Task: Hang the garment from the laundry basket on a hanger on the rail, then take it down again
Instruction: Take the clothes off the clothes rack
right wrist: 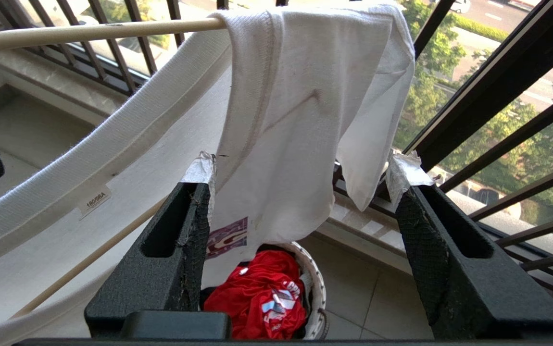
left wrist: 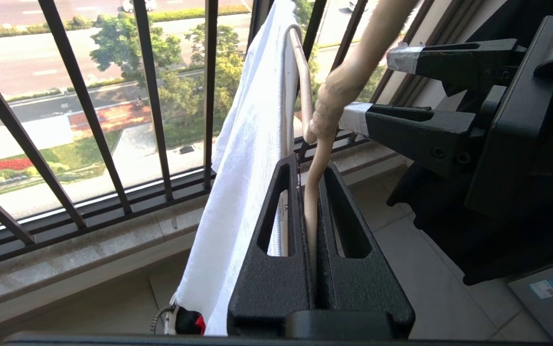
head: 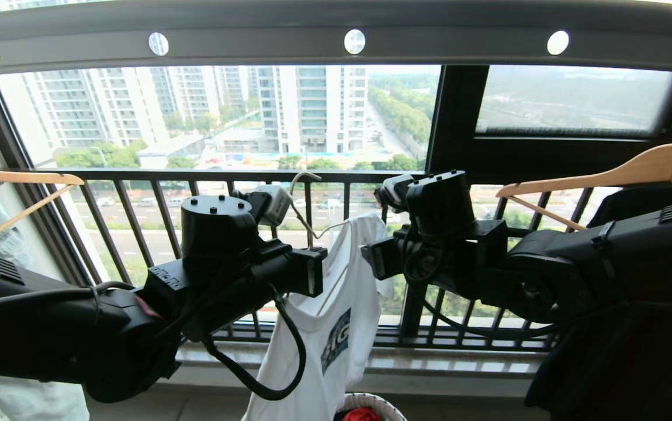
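Note:
The white garment point(head: 336, 316) hangs over one arm of the cream wire hanger point(head: 304, 178), well below the grey rail point(head: 336, 35). The hanger's hook is off the rail. My left gripper point(head: 294, 222) is shut on the hanger's wire point(left wrist: 311, 202), with the garment point(left wrist: 247, 144) beside its fingers. My right gripper point(right wrist: 303, 168) stands open just in front of the draped shoulder of the garment point(right wrist: 305, 96) and holds nothing. It also shows open in the left wrist view point(left wrist: 377, 86). The laundry basket point(right wrist: 316, 283) stands on the floor under the garment.
A red cloth point(right wrist: 257, 293) fills the basket. Wooden hangers hang at the left point(head: 20, 178) and right point(head: 634, 166). The black barred window railing point(head: 225, 175) and a stone sill point(head: 459, 362) run just behind the garment.

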`<state>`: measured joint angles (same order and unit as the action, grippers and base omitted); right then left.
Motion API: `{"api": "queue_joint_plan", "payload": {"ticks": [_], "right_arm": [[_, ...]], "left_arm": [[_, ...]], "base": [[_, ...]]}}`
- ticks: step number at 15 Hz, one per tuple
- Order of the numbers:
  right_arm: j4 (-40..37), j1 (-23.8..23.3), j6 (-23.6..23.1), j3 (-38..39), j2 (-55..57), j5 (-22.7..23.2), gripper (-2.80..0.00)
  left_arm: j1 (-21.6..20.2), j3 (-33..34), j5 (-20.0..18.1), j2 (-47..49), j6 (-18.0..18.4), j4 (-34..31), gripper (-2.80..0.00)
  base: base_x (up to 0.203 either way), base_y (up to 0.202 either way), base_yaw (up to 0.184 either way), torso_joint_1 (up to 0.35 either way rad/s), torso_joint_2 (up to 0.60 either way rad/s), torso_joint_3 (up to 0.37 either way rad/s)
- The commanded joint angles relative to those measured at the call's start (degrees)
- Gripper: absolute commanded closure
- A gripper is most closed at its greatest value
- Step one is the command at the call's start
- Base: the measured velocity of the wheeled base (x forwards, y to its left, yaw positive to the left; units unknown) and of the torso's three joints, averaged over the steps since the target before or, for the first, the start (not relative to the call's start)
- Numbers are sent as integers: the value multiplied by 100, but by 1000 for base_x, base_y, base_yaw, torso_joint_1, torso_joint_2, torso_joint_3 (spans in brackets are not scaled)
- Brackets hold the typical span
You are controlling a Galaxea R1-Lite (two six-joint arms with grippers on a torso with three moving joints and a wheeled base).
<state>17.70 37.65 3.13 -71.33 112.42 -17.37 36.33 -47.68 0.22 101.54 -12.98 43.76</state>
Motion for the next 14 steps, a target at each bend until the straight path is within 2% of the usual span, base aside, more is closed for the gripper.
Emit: {"api": "queue_joint_plan", "payload": {"ticks": [1,5,14], "right_arm": [[70,127,3,-25,171,-242,-280],[492,362,-6,-96,443,-547,-280],[506,231,-355,-253,652,-1082,-280]], "left_arm": [[74,4,4,42,-29,27,0],[129,13,13,8,-37,45,0],[129,4,150,-72,-29,58,0]], "base": [[0,0,0,0,0,0],[0,0,0,0,0,0],[0,0,0,0,0,0]]}}
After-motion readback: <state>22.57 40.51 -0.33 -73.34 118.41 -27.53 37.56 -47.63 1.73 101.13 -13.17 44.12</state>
